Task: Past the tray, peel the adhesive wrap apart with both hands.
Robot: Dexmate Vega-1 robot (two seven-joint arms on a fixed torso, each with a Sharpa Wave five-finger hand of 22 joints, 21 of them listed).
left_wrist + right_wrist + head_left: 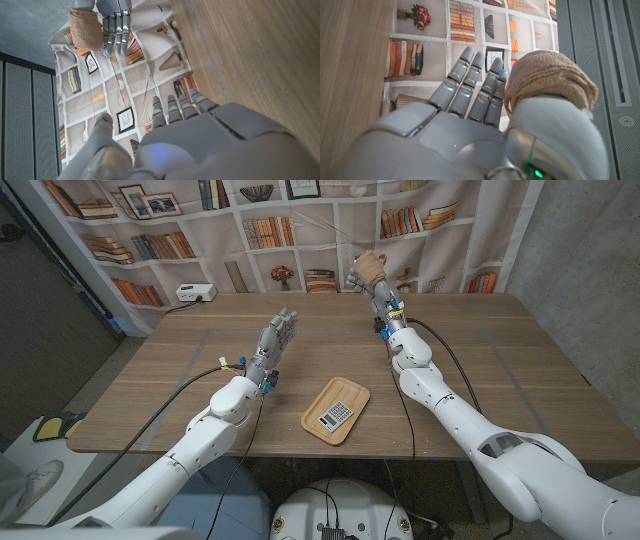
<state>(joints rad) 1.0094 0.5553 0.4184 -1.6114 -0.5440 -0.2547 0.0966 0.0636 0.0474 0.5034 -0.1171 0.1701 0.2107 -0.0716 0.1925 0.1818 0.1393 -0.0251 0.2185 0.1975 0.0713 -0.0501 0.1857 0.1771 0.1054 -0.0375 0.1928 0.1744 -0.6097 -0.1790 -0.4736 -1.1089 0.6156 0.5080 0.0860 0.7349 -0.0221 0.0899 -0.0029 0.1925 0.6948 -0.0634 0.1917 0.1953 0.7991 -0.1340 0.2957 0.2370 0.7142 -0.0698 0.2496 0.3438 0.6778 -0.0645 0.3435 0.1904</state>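
The right hand (365,275) is raised over the far edge of the surface (470,370), well beyond the wooden tray (337,409), and it is grasping the adhesive wrap (372,265), a tan, crinkled bundle bunched against the thumb side, with the fingers (465,75) standing nearly straight beside it. The left hand (276,338) is released, fingers apart and upright, holding nothing; it hangs above the middle of the surface, well apart from the wrap and only a little past the tray. The tray itself lies near the front edge with a small calculator-like thing (337,414) in it, and looks to be no part of the pull. From where I stand the risk is in the meeting of the two hands: the wrap seems a tight wad with no loose tail that I can make out, so the left hand may close on the bulk rather than on a free end, and then the pull would stretch or drag the whole bundle out of the right hand instead of peeling a layer. The hold also looks shallow, mostly thumb against cloth, so a sideways tug could slip it free, and it could drop behind the surface.
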